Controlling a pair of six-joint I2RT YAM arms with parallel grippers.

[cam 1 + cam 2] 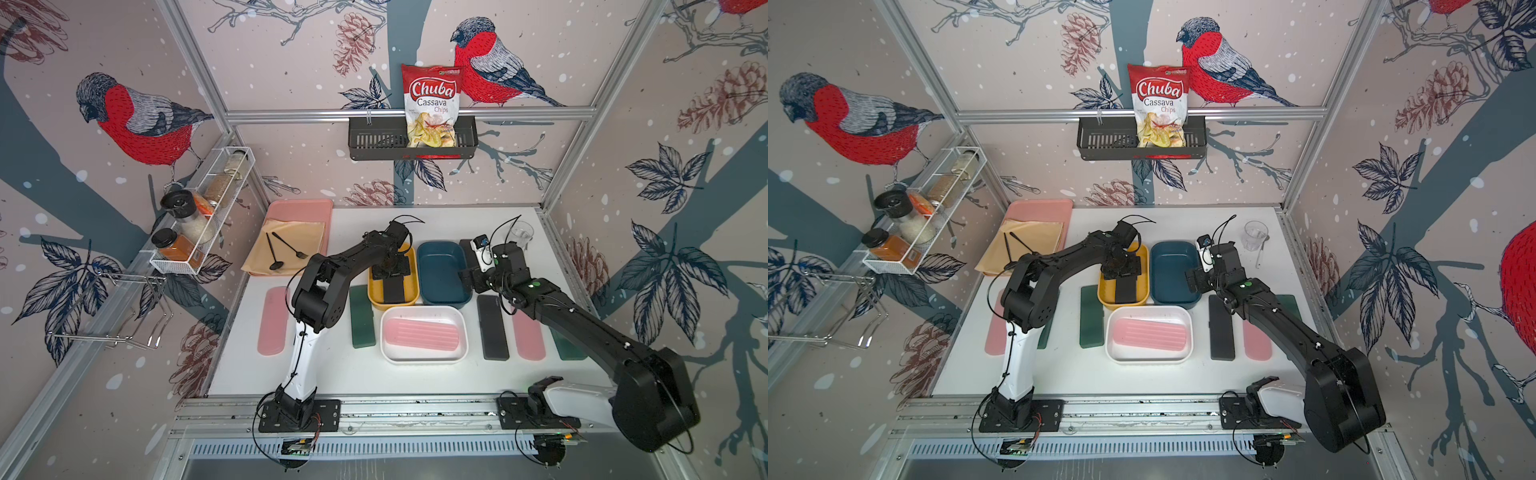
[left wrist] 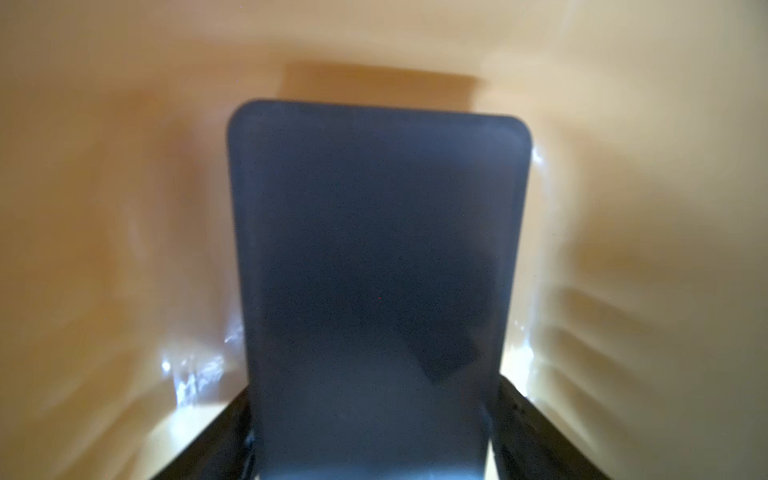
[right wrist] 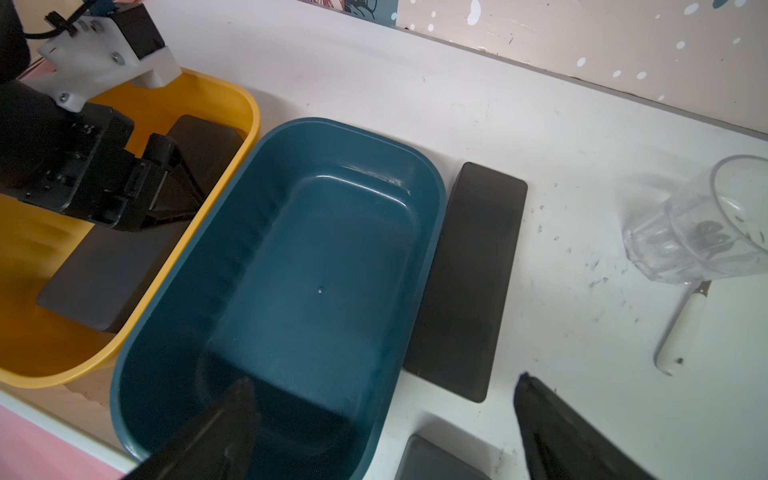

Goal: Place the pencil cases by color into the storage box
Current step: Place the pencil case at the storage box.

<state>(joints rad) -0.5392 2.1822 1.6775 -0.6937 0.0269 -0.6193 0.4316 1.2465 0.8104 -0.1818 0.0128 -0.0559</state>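
Chips bag [image 1: 432,99] in wall basket [image 1: 374,141]; glass [image 1: 522,233] near back wall; cloth [image 1: 291,245] on pink tray [image 1: 299,210].

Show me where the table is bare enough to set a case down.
Two bare patches: the front strip between the white tub and the front rail, and the back strip behind the yellow tub and blue tub, between the pink tray and the glass. Crowded: both sides of the tubs, lined with pencil cases.

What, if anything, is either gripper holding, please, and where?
Right gripper: nothing. Left gripper straddles the black case mid-length in the yellow tub; grip cannot be told.
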